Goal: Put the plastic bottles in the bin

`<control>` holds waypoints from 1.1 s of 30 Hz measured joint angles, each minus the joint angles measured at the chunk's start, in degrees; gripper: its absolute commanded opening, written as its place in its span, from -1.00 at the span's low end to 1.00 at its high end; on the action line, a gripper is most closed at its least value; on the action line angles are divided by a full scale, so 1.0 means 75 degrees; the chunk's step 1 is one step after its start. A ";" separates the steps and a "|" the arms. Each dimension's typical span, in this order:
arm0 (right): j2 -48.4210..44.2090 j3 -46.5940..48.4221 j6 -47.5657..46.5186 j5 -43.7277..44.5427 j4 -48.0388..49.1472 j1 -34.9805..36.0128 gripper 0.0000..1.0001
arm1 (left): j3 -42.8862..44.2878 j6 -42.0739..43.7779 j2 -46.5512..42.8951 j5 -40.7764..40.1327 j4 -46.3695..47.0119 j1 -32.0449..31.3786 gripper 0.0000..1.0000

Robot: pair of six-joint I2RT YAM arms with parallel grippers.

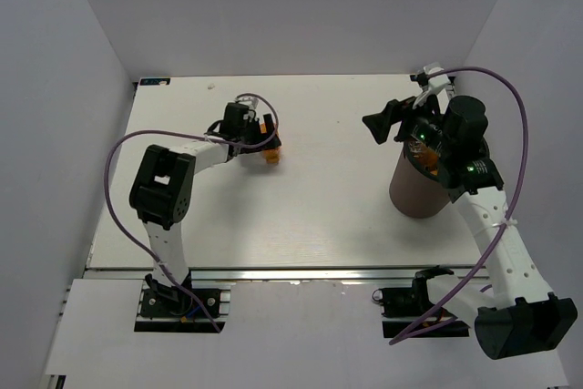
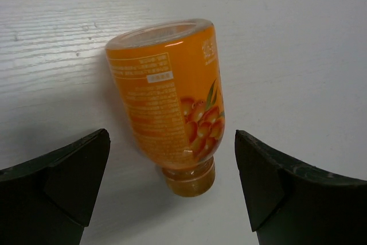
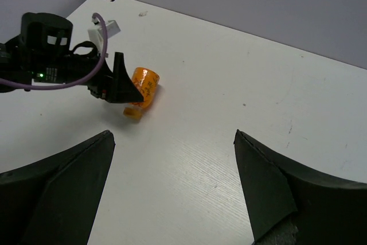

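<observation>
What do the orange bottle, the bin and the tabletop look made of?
Orange bottle: clear glossy plastic, judging by its see-through base and highlights; printed orange label.
Bin: matte brown, cardboard or plastic, cannot tell.
Tabletop: white with fine grain lines, probably painted wood or laminate.

orange bottle [image 2: 172,101], dark brown bin [image 1: 415,190], white table [image 1: 319,207]
</observation>
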 measured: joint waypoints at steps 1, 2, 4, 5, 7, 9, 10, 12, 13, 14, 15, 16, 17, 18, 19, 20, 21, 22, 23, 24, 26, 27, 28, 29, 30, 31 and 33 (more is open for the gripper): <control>0.0000 -0.0067 0.0020 -0.0006 0.0085 0.0000 0.79 | 0.0111 0.0047 0.0154 -0.0102 -0.0090 -0.0099 0.96; 0.0000 -0.0111 0.0035 -0.0015 0.0131 -0.0003 0.79 | 0.0184 0.0087 0.0268 -0.0175 -0.0125 -0.0157 0.96; 0.0003 -0.0198 0.0082 -0.0017 0.0198 0.0000 0.79 | 0.0268 0.0152 0.0443 -0.0259 -0.0198 -0.0294 0.93; 0.0003 -0.0224 0.0093 -0.0017 0.0213 0.0000 0.79 | 0.0268 0.0198 0.0478 -0.0306 -0.0236 -0.0350 0.92; 0.0009 -0.0271 0.0137 -0.0015 0.0286 0.0000 0.79 | 0.0280 0.0256 0.0493 -0.0411 -0.0239 -0.0414 0.77; 0.0009 -0.0341 0.0160 -0.0017 0.0382 0.0000 0.79 | 0.0312 0.0312 0.0519 -0.0595 -0.0274 -0.0460 0.59; 0.0009 -0.0373 0.0169 -0.0015 0.0396 0.0000 0.79 | 0.0376 0.0344 0.0568 -0.0711 -0.0350 -0.0481 0.43; 0.0012 -0.0458 0.0181 -0.0012 0.0484 0.0000 0.79 | 0.0565 0.0417 0.0699 -0.0868 -0.0458 -0.0519 0.28; 0.0015 -0.0484 0.0192 -0.0012 0.0493 0.0000 0.79 | 0.0691 0.0452 0.0764 -0.0985 -0.0527 -0.0536 0.22; 0.0026 -0.0516 0.0216 0.0003 0.0539 0.0000 0.79 | 0.0781 0.0493 0.0813 -0.1070 -0.0589 -0.0557 0.17; 0.0029 -0.0542 0.0254 0.0009 0.0560 0.0000 0.79 | 0.0845 0.0519 0.0842 -0.1160 -0.0641 -0.0565 0.12; 0.0035 -0.0574 0.0297 0.0015 0.0586 0.0000 0.79 | 0.0863 0.0533 0.0842 -0.1207 -0.0662 -0.0574 0.00; 0.0047 -0.0589 0.0338 0.0017 0.0595 0.0000 0.79 | 0.0863 0.0548 0.0842 -0.1253 -0.0682 -0.0583 -0.04; 0.0076 -0.0597 0.0364 0.0017 0.0603 0.0000 0.79 | 0.0863 0.0557 0.0842 -0.1279 -0.0682 -0.0595 -0.10; 0.0114 -0.0600 0.0385 0.0012 0.0609 0.0000 0.79 | 0.0863 0.0571 0.0842 -0.1306 -0.0682 -0.0600 -0.16; 0.0157 -0.0600 0.0402 0.0009 0.0621 0.0000 0.79 | 0.0863 0.0580 0.0842 -0.1323 -0.0682 -0.0606 -0.21; 0.0201 -0.0600 0.0428 0.0006 0.0632 0.0000 0.79 | 0.0863 0.0595 0.0842 -0.1338 -0.0682 -0.0606 -0.27; 0.0248 -0.0600 0.0466 0.0000 0.0644 0.0000 0.79 | 0.0860 0.0606 0.0839 -0.1343 -0.0679 -0.0609 -0.33; 0.0294 -0.0600 0.0510 -0.0012 0.0650 0.0000 0.79 | 0.0848 0.0627 0.0831 -0.1346 -0.0664 -0.0609 -0.43; 0.0323 -0.0600 0.0539 -0.0029 0.0653 0.0000 0.79 | 0.0828 0.0659 0.0816 -0.1346 -0.0653 -0.0609 -0.50; 0.0361 -0.0618 0.0621 -0.0073 0.0688 0.0015 0.79 | 0.0714 0.0743 0.0746 -0.1303 -0.0577 -0.0612 -0.52; 0.0370 -0.0650 0.0691 -0.0117 0.0764 0.0032 0.79 | 0.0615 0.0819 0.0673 -0.1244 -0.0557 -0.0618 -0.55; 0.0370 -0.0685 0.0752 -0.0166 0.0836 0.0041 0.79 | 0.0463 0.0915 0.0571 -0.1160 -0.0510 -0.0635 -0.55; 0.0370 -0.0734 0.0825 -0.0227 0.0915 0.0058 0.79 | 0.0294 0.0994 0.0449 -0.1102 -0.0458 -0.0650 -0.55; 0.0373 -0.0772 0.0901 -0.0274 0.0979 0.0087 0.79 | 0.0102 0.1107 0.0300 -0.1035 -0.0399 -0.0664 -0.57; 0.0379 -0.0822 0.0959 -0.0335 0.1055 0.0119 0.79 | -0.0131 0.1239 0.0119 -0.0970 -0.0341 -0.0711 -0.60; 0.0388 -0.0886 0.1087 -0.0440 0.1139 0.0213 0.79 | -0.0565 0.1498 -0.0306 -0.0857 -0.0198 -0.0883 -0.60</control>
